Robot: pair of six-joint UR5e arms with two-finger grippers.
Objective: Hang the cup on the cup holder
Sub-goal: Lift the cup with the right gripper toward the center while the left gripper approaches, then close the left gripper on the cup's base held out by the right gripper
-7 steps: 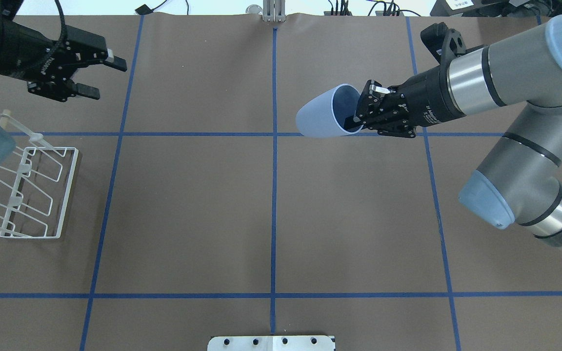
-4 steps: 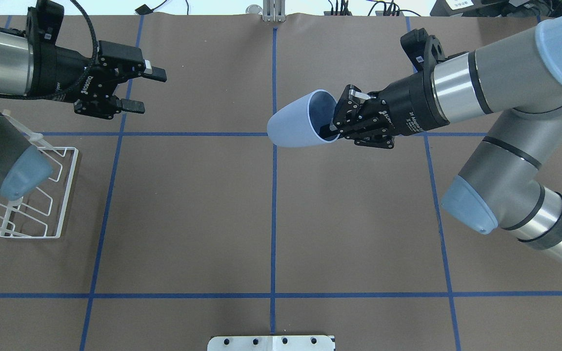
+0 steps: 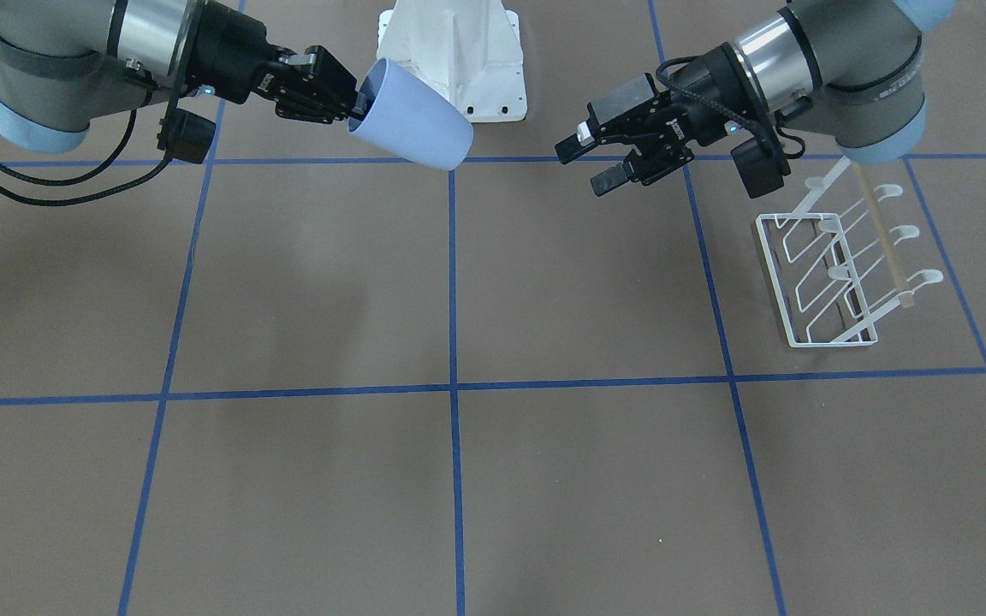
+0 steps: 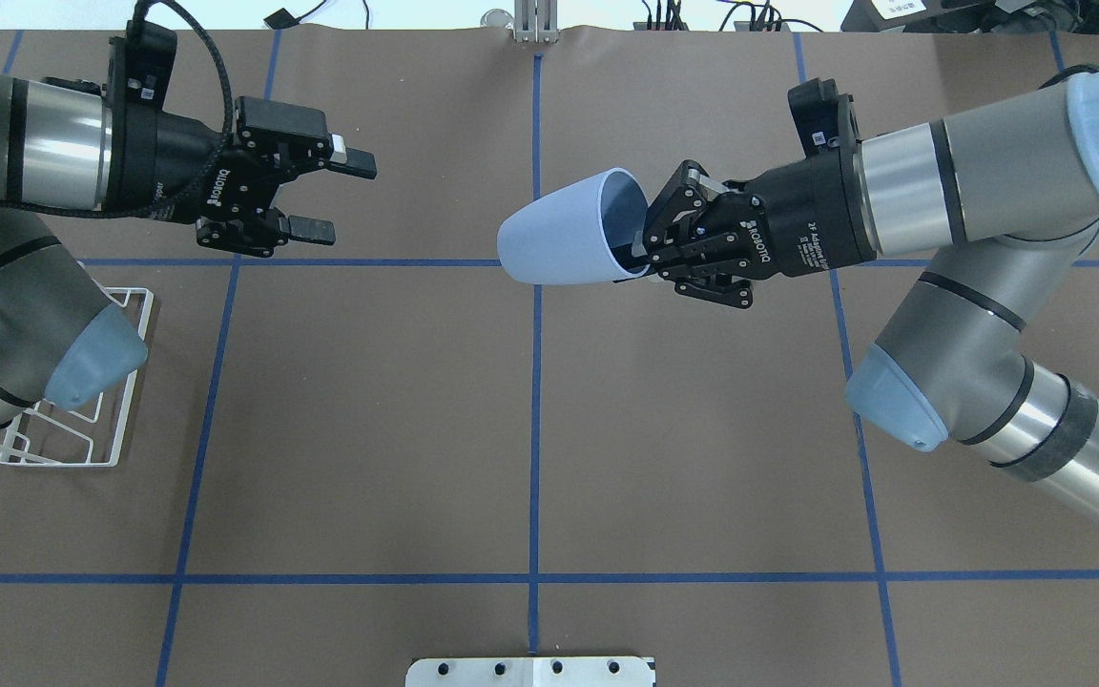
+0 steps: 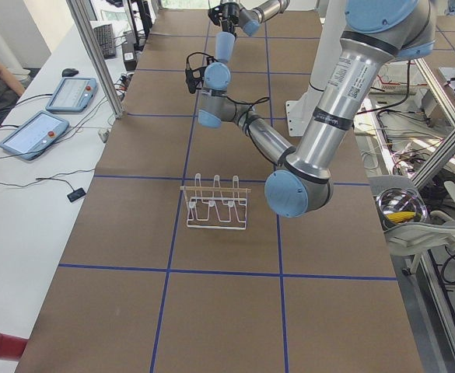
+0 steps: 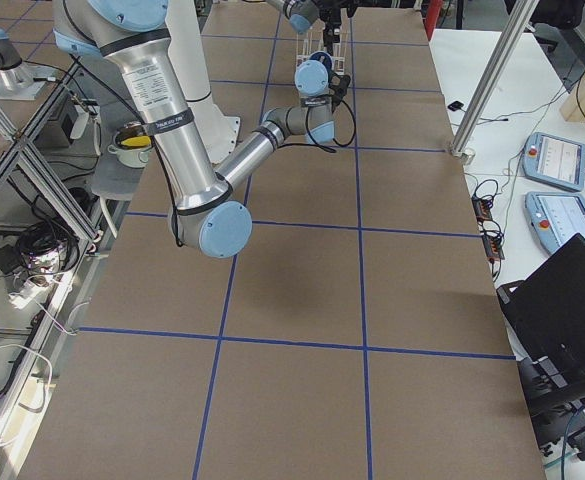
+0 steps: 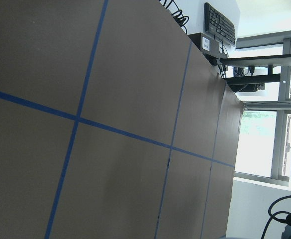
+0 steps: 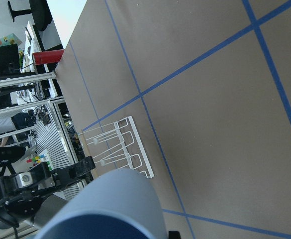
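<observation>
The light blue cup [image 4: 564, 239] is held on its side above the table's middle line, base pointing towards my left arm. It also shows in the front view [image 3: 412, 124] and the right wrist view [image 8: 110, 209]. My right gripper [image 4: 645, 250] is shut on the cup's rim, one finger inside it. My left gripper [image 4: 344, 197] is open and empty, facing the cup with a gap between them. The white wire cup holder [image 3: 835, 274] with its tan bar stands on the table at my left side. My left elbow hides much of it in the overhead view [image 4: 82, 464].
The white robot base pedestal [image 3: 450, 60] stands behind the cup in the front view. A metal plate [image 4: 530, 671] sits at the table's near edge. Blue tape lines divide the brown table cover.
My right gripper has carried the cup leftward towards the table's middle. My left gripper has moved rightward towards the cup, still open. My left elbow now covers more of the rack.
</observation>
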